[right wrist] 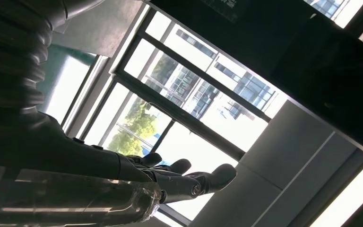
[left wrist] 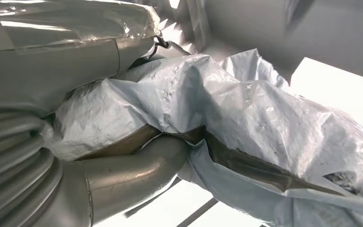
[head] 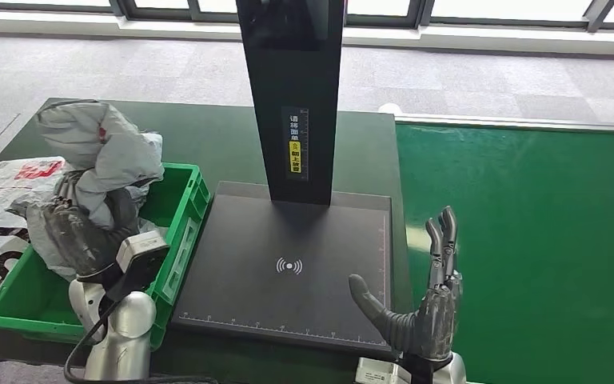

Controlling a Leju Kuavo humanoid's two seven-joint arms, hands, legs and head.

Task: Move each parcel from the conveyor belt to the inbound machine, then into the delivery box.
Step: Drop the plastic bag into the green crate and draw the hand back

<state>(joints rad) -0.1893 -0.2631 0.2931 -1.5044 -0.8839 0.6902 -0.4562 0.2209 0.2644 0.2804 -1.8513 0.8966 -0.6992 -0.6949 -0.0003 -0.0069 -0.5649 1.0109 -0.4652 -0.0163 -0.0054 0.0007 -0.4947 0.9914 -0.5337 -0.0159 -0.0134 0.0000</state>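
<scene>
**Q.** Where is the parcel (head: 100, 152), and what holds it?

**A.** At nine o'clock of the inbound machine (head: 288, 268), above the green delivery box (head: 177, 240). The left hand (head: 80, 232) has its fingers clamped on the crumpled grey bag.

**Q.** How will it handle?

**A.** Probably light, soft and slippery; the film folds under grip. A bunched mid-section hold looks surest.

**Q.** And the right hand (head: 416, 308)?

**A.** Holding nothing, fingers apart, at four o'clock of the machine beside the conveyor belt (head: 528, 240).

Delivery box (head: 177, 232) left of inbound machine (head: 288, 264).
</scene>
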